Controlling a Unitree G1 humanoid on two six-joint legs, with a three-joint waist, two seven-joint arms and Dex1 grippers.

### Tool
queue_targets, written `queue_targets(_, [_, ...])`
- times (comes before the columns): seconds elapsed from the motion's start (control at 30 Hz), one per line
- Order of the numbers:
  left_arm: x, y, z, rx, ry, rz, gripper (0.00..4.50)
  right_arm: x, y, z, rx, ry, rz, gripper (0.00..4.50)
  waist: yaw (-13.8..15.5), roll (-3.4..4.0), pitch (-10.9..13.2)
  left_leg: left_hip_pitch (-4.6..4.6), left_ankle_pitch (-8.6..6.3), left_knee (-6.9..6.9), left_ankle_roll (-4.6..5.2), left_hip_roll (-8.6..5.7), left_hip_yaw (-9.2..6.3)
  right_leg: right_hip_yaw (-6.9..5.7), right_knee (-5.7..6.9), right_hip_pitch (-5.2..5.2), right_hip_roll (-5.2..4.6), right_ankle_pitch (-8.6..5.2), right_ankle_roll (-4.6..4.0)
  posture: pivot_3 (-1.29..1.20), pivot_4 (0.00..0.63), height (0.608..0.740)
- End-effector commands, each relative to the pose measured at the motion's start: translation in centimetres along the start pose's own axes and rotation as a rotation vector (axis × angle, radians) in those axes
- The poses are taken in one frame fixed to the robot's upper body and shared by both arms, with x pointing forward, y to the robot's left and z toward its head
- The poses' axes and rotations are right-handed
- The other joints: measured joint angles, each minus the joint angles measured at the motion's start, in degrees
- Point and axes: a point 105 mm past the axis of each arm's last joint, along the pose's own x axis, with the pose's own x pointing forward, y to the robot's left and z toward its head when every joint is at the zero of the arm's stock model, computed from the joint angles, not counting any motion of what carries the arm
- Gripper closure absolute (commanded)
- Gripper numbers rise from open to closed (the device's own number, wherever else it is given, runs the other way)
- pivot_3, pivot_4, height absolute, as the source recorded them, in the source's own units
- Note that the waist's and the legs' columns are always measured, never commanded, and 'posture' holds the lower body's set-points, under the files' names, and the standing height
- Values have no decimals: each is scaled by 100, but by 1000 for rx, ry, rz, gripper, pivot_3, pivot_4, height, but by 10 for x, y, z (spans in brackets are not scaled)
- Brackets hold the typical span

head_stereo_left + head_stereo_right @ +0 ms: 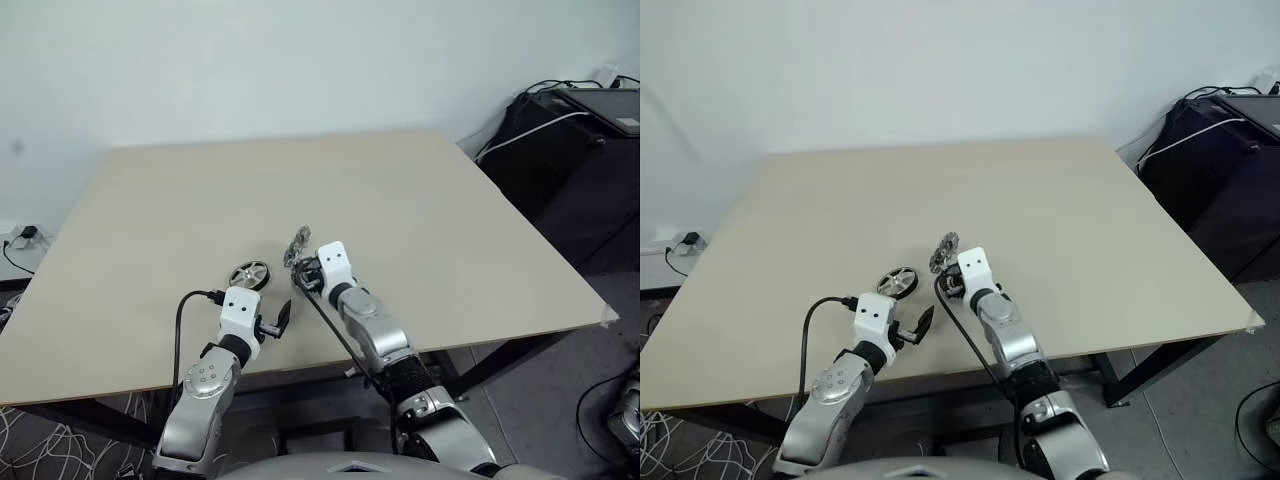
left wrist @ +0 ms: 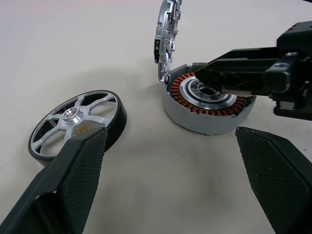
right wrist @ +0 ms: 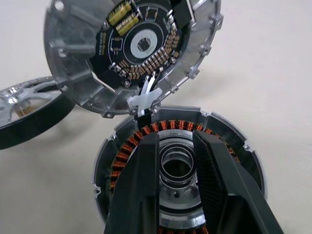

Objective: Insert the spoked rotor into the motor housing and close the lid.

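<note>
The spoked rotor, dark-rimmed with silver spokes, lies on the table. To its right sits the motor housing, its copper windings showing around a silver hub. The lid stands tilted up at the housing's far edge, with a circuit board on its inner face. My right gripper reaches over the housing's centre, its fingers a narrow gap apart with the hub visible between them. My left gripper is wide open and empty, just short of the rotor and housing.
The parts lie near the table's front edge. Black equipment with cables stands beyond the table's right side. On the wall at the left is a power socket.
</note>
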Motion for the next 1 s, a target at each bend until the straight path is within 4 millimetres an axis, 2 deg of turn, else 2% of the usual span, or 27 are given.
queue_targets(0.03, [1,-3,20,10,-76,-11,0,4,2,18,-11,-64,7,3813,-1,0,0,0,0,-1,0,0,0,0,0,0,0,0,0,0,0,740])
queue_targets(0.17, [1,-3,20,7,-78,-11,0,6,1,17,-8,-57,3,3813,-2,0,0,0,0,-2,-1,0,-1,0,0,-1,0,0,0,0,0,740])
queue_targets(0.33, [2,-3,21,6,-80,-10,0,6,-1,17,-2,-62,0,2092,-2,0,0,0,1,-2,-2,0,-2,-1,1,0,0,0,0,0,0,740])
queue_targets(0.43, [3,-4,20,6,-78,-13,0,3,0,26,2,-103,11,1158,-3,1,0,0,1,-2,-2,0,-3,-1,1,-1,1,0,-1,0,0,740])
queue_targets(0.47, [3,-4,20,6,-78,-13,0,1,0,31,12,-123,13,1158,-2,1,0,0,1,-3,-2,0,-3,-2,1,-1,0,0,-1,0,0,740])
queue_targets(0.53, [3,-4,20,5,-78,-15,0,-4,-2,42,32,-163,3,1404,-1,1,0,0,1,-3,-2,0,-4,-2,1,-1,0,0,0,0,0,740])
queue_targets(0.67, [4,-5,19,4,-75,-19,0,-10,-1,51,19,-192,2,2605,0,1,0,0,1,-4,-3,0,-5,-3,0,-1,0,0,0,0,0,740])
queue_targets(0.87, [6,-5,19,5,-74,-24,0,-7,-3,36,-38,-79,-36,4466,4,1,0,0,3,-4,-5,0,-7,-5,1,0,0,0,-1,0,0,740])
queue_targets(1.0, [6,-6,18,5,-73,-26,0,-3,-6,30,-68,-21,-61,4466,3,1,0,0,4,-4,-6,-1,-8,-6,1,0,0,0,-1,0,0,740])
